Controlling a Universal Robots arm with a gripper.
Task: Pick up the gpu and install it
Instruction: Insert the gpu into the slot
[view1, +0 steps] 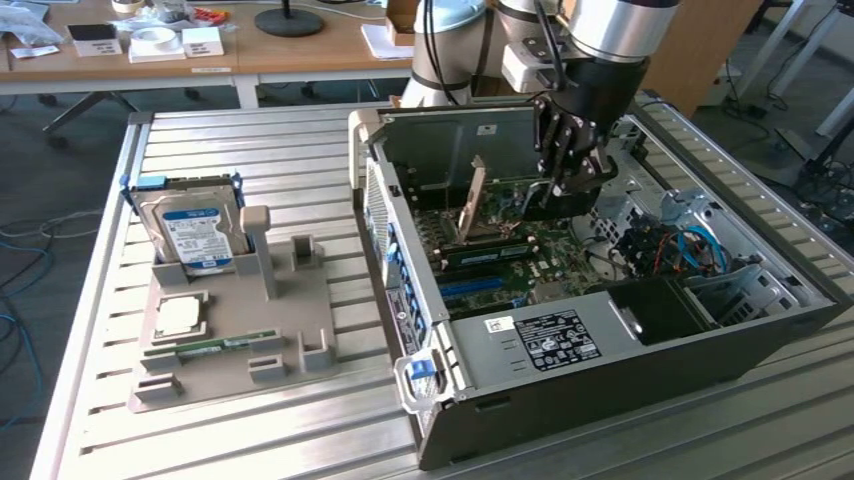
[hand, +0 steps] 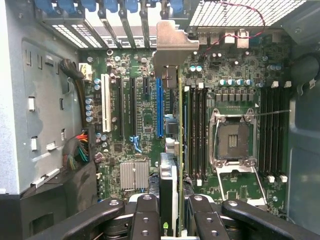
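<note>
One arm (view1: 607, 40) reaches down into an open computer case (view1: 627, 340) that lies on its side on the slatted metal bench (view1: 240, 440). Its gripper (view1: 567, 190) sits low inside the case, over the motherboard (hand: 145, 125).

In the wrist view the gripper is pinching the gpu (hand: 169, 185). The two black fingers (hand: 145, 220) press in from either side on the card, which stands on its edge between them. The gpu runs from the gripper toward the back wall of the case. Its silver bracket (hand: 175, 45) lies at the row of rear slot openings with blue tabs (hand: 75, 6). The card is lined up just beside the long blue slot (hand: 159, 107), between that slot and the nearest bank of memory slots (hand: 197, 132). Whether its lower edge is seated in a slot or held just above one cannot be told. Beyond those memory slots is the processor socket (hand: 232, 137), and a small finned heat sink (hand: 134, 175) sits near the gripper.

On the exterior view's left, well apart from the case, a grey holder (view1: 287, 330) rests on the bench. A hard drive (view1: 194, 235) with a blue label stands upright at its far end. A square chip (view1: 180, 315) and a narrow green memory stick (view1: 214, 347) lie closer to the camera.
</note>
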